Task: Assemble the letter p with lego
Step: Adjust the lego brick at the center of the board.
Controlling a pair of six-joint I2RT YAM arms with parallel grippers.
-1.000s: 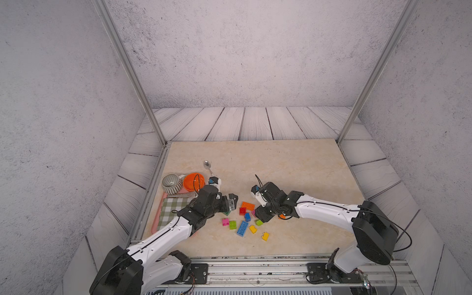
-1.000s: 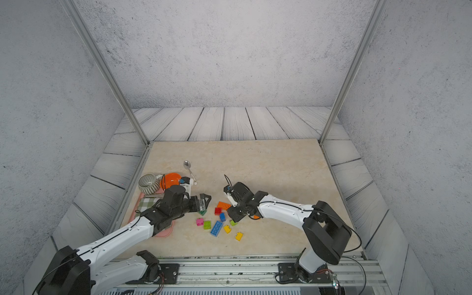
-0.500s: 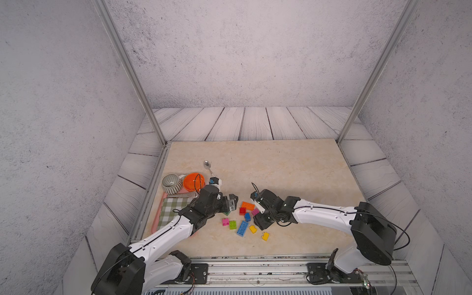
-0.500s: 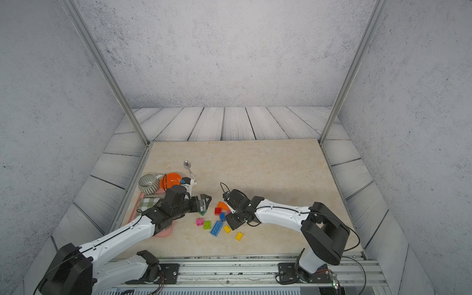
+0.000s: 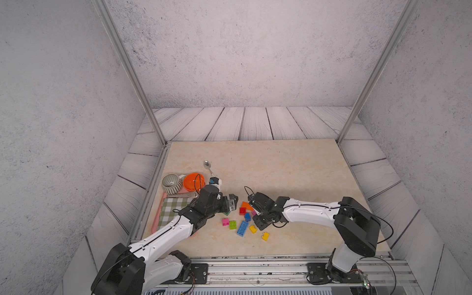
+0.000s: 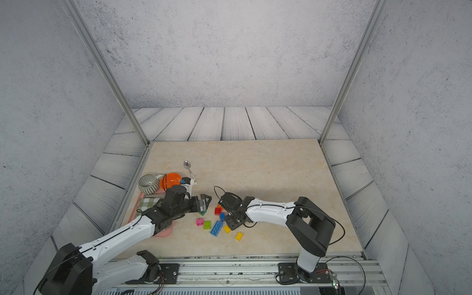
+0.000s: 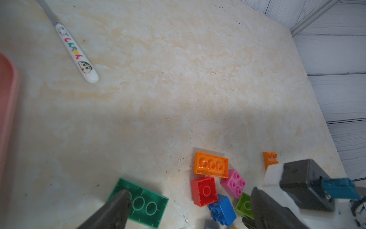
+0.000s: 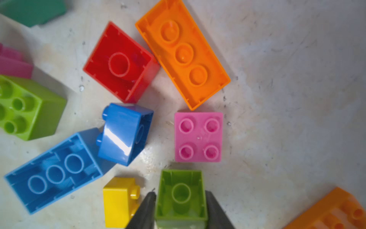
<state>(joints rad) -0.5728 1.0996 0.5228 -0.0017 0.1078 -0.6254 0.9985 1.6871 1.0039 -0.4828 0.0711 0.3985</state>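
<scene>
The lego lies in a loose cluster near the table's front, seen in both top views. In the right wrist view my right gripper is closing on an upside-down lime brick, one finger on each side. Around it lie a pink brick, a short blue brick, a long blue one, a yellow one, a red one and a long orange one. My left gripper hangs open over a long green brick, left of the cluster.
A spoon, an orange bowl and a striped bowl stand at the left. A checked cloth lies on a pink tray by the left edge. Another orange brick lies apart, beside my right gripper.
My right gripper has moved down and a little toward the table's front and is closing on the lime brick. The left arm has stayed where it was, open.
</scene>
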